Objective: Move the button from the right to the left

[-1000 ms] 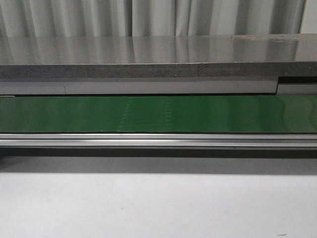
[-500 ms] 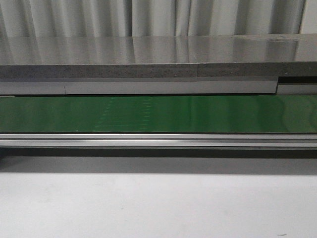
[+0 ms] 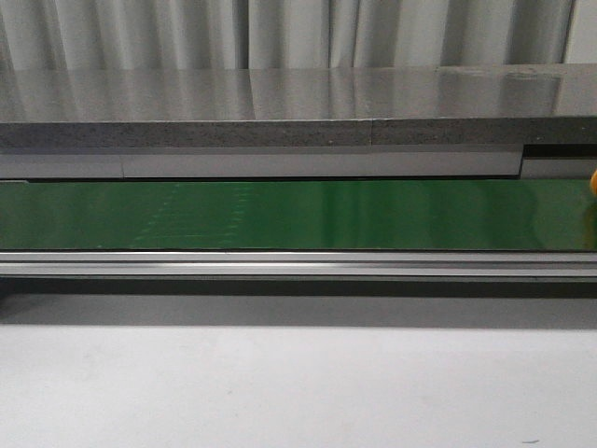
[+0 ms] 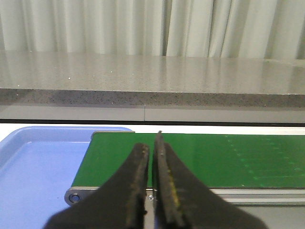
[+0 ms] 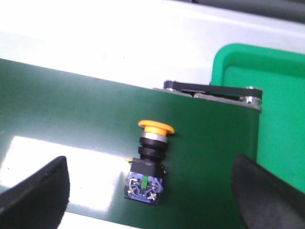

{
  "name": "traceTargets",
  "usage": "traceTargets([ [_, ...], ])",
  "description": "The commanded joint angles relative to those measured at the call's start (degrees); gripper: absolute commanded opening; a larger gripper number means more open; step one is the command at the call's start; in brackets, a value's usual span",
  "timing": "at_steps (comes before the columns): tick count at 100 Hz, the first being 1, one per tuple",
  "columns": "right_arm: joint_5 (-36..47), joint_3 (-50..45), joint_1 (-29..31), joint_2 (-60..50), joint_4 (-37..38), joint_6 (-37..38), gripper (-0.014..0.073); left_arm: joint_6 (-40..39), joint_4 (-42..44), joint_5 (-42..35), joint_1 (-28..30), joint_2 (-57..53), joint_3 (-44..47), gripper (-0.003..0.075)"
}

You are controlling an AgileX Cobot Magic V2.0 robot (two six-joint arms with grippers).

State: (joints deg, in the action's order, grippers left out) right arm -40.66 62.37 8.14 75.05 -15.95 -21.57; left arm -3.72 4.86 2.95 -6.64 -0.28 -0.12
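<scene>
Button lying on the belt between the spread right fingers, nothing gripped.

The button is being seen on its side on the green belt, yellow head toward 12 o'clock and block toward 6 in the right wrist view; the right gripper is being held wide around it, clearly nearer. The left gripper is being kept nearly closed, empty. Nothing is being seen in the blue tray or green tray.
</scene>
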Motion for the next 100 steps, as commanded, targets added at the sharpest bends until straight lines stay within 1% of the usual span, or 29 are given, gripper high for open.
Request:
traceTargets([
  [1, 4.6, 0.4, -2.0, -4.5, -1.1, -0.2, 0.0643, -0.5, -0.5, -4.7, 0.0, -2.0, 2.4, 0.0005],
  [20, 12.0, -6.9, -5.7, -11.4, -1.3, -0.2, 0.0643, -0.5, -0.5, -4.7, 0.0, -2.0, 2.4, 0.0005],
  [48, 23.4, -24.1, -6.3, -26.7, -1.5, -0.2, 0.0643, -0.5, -0.5, -4.7, 0.0, -2.0, 2.4, 0.0005],
  [55, 24.8, -28.0, -6.3, -31.1, -1.8, -0.2, 0.0643, -0.5, -0.5, -4.7, 0.0, -2.0, 2.4, 0.0005],
  [77, 23.7, -36.3, -6.3, -46.5, -2.4, -0.2, 0.0634, -0.5, -0.5, -4.7, 0.0, -2.0, 2.4, 0.0005],
  [89, 21.5, -38.4, -6.3, -53.5, -2.4, -0.2, 0.0586, -0.5, -0.5, -4.7, 0.0, -2.0, 2.4, 0.0005],
  [100, 18.7, -39.0, -6.3, -57.6, -2.4, -0.2, 0.0521, -0.5, -0.5, -4.7, 0.0, -2.0, 2.4, 0.0005],
])
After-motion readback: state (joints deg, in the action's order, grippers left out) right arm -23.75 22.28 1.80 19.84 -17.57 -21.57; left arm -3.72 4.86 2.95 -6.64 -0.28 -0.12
